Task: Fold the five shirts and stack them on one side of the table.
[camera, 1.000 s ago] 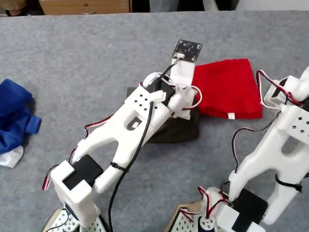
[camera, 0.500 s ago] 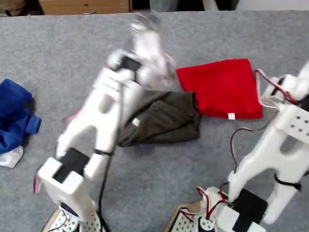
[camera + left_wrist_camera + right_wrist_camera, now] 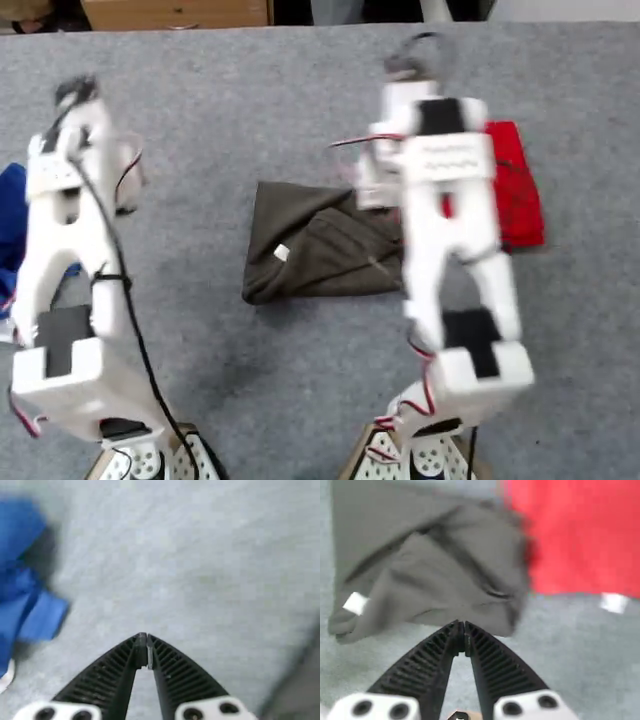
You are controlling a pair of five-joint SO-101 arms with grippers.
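Left gripper (image 3: 144,651) and right gripper (image 3: 460,636) are closed and empty. The loosely folded dark-olive fabric shirt (image 3: 430,575) just ahead of the right jaws could unfold if pushed.

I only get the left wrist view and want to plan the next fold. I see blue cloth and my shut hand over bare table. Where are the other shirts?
Observer: A dark shirt lies mid-table, loosely folded.
Operator: Anything next to it?
Observer: A red shirt lies flat right beside it, on the right arm's side.
Operator: What is the other hand doing?
Observer: The right hand is shut on nothing, above the dark shirt's near edge.
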